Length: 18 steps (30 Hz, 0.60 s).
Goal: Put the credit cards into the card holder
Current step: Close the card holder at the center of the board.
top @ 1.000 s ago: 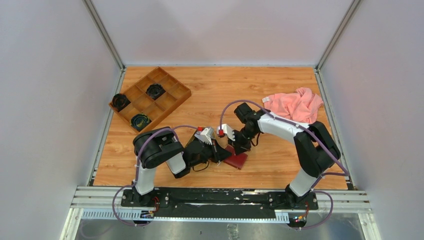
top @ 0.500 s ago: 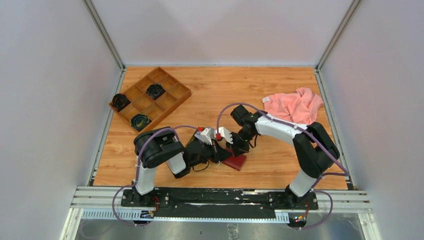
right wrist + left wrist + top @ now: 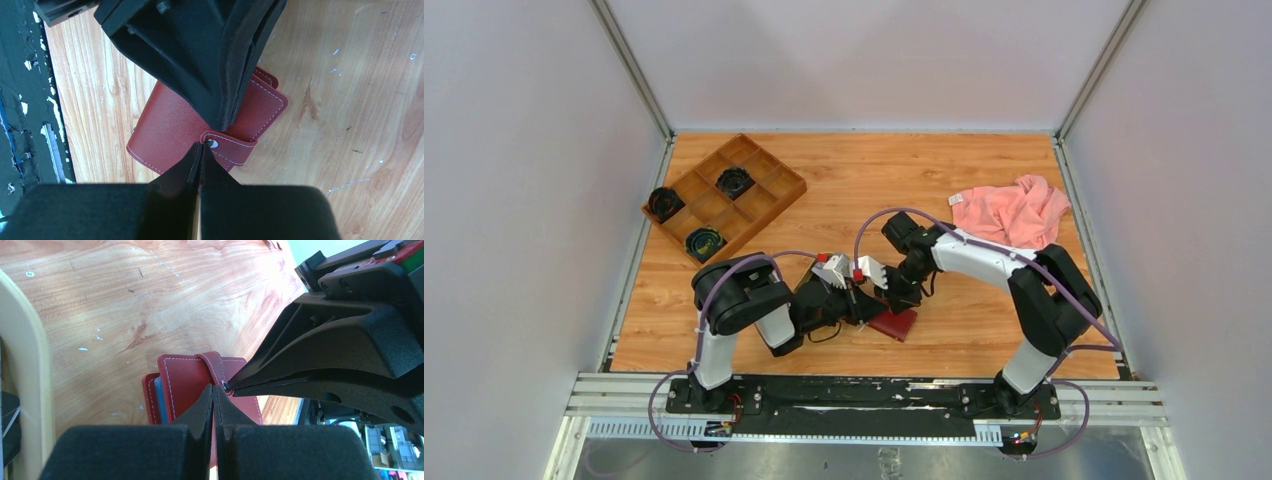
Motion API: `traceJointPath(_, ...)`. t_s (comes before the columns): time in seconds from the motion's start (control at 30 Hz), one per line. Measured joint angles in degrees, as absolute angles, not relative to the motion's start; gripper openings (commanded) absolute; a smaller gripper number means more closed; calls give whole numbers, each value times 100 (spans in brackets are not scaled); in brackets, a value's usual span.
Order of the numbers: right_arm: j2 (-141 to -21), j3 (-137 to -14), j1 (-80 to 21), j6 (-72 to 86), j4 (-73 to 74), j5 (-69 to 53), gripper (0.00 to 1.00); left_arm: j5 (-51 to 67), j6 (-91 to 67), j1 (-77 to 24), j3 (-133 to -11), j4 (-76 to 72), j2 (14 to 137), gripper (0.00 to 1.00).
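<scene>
Here, both grippers are met at the holder's tab, toward the table's near edge.

From above, the holder (image 3: 898,324) is seen flat on the table (image 3: 874,180) between the two arms, partly hidden under the left gripper (image 3: 864,302) and right gripper (image 3: 892,298). Only the wrist views show the fingers: each pair is pressed together, tips set at the snap (image 3: 212,143) on the tab (image 3: 232,148) — whether the tab is pinched cannot be told. A grey-blue inner edge (image 3: 157,390) and a pale curved rim (image 3: 25,350) are shown in the left wrist view alone.
</scene>
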<state>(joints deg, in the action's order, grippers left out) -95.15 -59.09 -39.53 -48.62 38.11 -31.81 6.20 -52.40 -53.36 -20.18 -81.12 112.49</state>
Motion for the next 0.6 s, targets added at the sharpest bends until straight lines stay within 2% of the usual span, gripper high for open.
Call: traceJointPath(0.6,-9963,-6357,-3999,-4565,4226,-3179,0,569,-5358,-5277,-1979,-8173,11295,0)
